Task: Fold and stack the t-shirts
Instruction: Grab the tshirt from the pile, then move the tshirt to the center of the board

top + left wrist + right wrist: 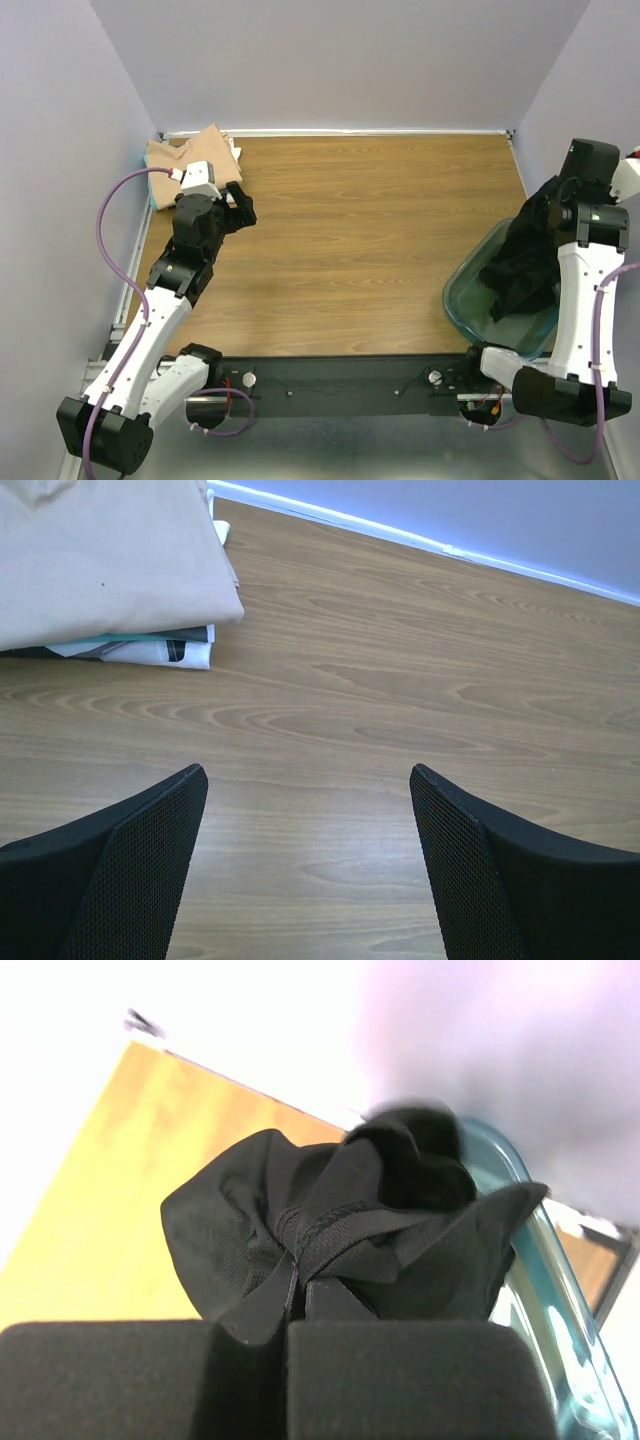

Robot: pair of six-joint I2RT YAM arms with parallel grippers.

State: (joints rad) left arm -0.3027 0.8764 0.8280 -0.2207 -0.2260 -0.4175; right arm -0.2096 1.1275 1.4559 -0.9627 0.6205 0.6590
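Observation:
A folded tan t-shirt (190,158) lies on top of a small stack at the table's far left corner; in the left wrist view (95,555) pale folded cloth (150,650) shows beneath it. My left gripper (243,205) is open and empty just right of the stack, high over the wood. My right gripper (556,195) is shut on a bunched black t-shirt (525,255) and holds it up above the teal bin (470,300); the cloth hangs down into the bin. In the right wrist view the fingers (330,1300) pinch the black cloth (330,1210).
The clear teal plastic bin stands at the table's right near edge, its rim showing in the right wrist view (560,1300). Bare wooden tabletop (370,240) lies between the arms. Walls bound the table at the back and sides.

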